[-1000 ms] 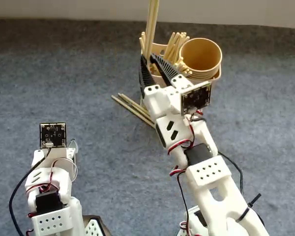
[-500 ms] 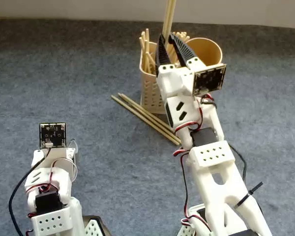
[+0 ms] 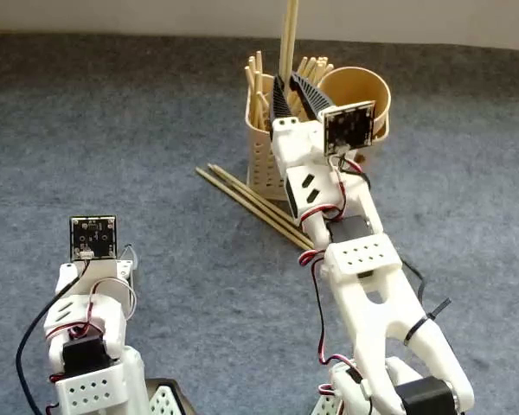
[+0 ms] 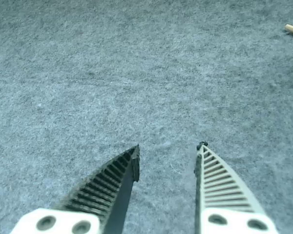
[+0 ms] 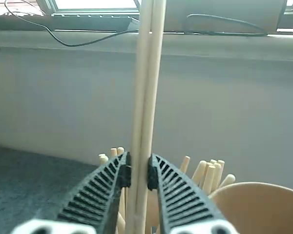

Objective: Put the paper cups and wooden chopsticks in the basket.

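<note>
Surface: grey carpet (image 3: 138, 112) covers the whole tabletop; a pale wall (image 5: 234, 107) rises behind its far edge.
Basket: cream plastic basket (image 3: 264, 164) with perforated sides, upright at the middle of the far edge.
Paper cups: tan paper cups (image 3: 359, 86), nested and open end up, in the basket's right part. The top one is plain to see, but the number under it cannot be counted.
Standing chopsticks: pale wooden standing chopsticks (image 3: 258, 86) lean in the basket with their blunt ends above the rim. There are perhaps eight or so, though the arm hides part of the bunch.
Held pair: two held chopsticks (image 5: 146, 73), side by side and upright, reach well above the basket.
Right gripper: the right gripper (image 5: 138, 163) sits over the basket mouth, its black ribbed fingers clamped on the held chopsticks.
Loose chopsticks: the loose chopsticks (image 3: 242, 197) lie flat on the carpet just beside the basket's near left side, parallel and touching, running under the right arm. They look like two sticks.
Left gripper: the left gripper (image 4: 167, 151) hangs over bare carpet near the near left corner. Its fingers are apart, one black and one white, with nothing between them.
</note>
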Robot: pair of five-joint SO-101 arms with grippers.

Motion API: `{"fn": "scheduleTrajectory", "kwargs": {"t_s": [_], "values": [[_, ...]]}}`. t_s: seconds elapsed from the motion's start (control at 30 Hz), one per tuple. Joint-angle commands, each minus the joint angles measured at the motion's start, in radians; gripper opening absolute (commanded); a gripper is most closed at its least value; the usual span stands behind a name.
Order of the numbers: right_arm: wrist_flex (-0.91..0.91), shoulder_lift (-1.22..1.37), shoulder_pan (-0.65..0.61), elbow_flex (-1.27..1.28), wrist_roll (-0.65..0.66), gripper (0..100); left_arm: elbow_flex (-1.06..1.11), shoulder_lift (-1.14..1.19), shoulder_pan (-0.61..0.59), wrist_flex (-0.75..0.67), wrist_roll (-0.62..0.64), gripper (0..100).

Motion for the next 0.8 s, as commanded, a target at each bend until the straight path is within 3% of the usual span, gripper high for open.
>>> {"fn": "scheduleTrajectory", "kwargs": {"t_s": [0.0, 0.43, 0.63, 0.77], "values": [[-0.027, 0.002, 0.008, -0.038, -0.006, 0.6, 0.019, -0.004, -0.008, 0.000, -0.006, 19], [-0.019, 0.001, 0.008, 0.024, -0.005, 0.9, 0.019, -0.004, -0.010, 0.000, -0.006, 19], [-0.016, 0.001, 0.008, 0.025, -0.005, 13.3, 0.019, -0.004, -0.010, 0.000, -0.006, 19], [-0.016, 0.001, 0.008, 0.038, -0.005, 13.5, 0.019, -0.004, -0.010, 0.000, -0.006, 19]]}}
